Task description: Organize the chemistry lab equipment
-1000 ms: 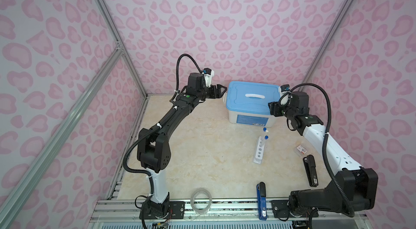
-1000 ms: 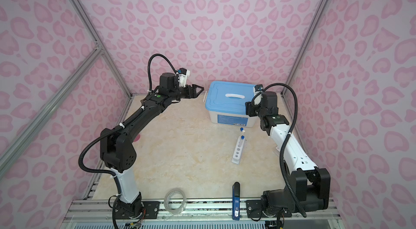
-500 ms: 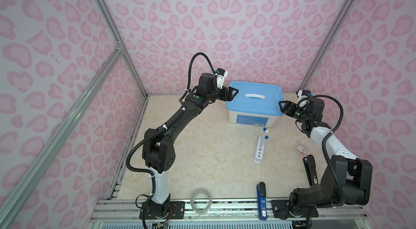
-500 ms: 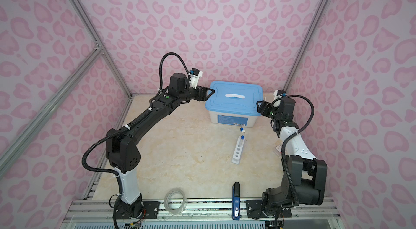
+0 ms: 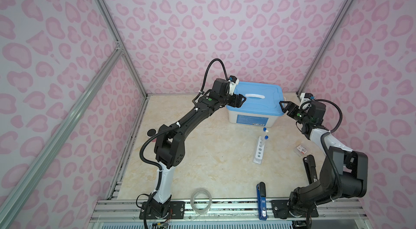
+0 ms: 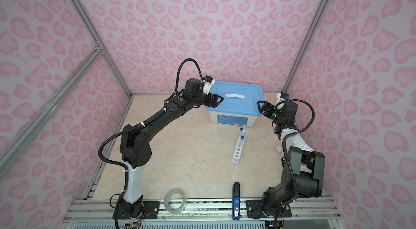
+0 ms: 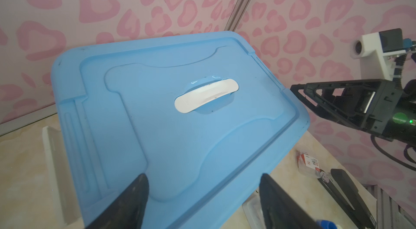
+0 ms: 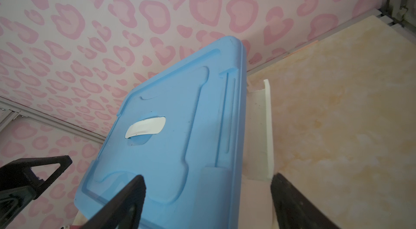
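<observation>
Rack (image 5: pixel 258 152) on open tabletop (image 5: pixel 213 149) (spread fingers (image 7: pixel 130 203) at bin (image 5: pixel 265 106) edges)

The table (image 5: pixel 202 149) under me was a pale marbled slab, cream with yellowish veins. At its far end, near the back wall, stood a white box (image 5: pixel 249 119) with a blue lid. Just in front of the box lay a small blue-and-white capped piece (image 5: pixel 265 129), too small for me to name. Close before that lay the white rack (image 5: pixel 258 152), its length pointing back toward the box. Off to my right lay a small red-and-white packet (image 5: pixel 301 149) and, near it, a black stapler (image 5: pixel 311 168). A dark blue stapler (image 5: pixel 261 190) and a clear tape roll (image 5: pixel 201 201) sat at the near edge, reaching onto the metal rail (image 5: pixel 225 209). A dark round disc (image 5: pixel 152 132) lay by the left edge.
</observation>
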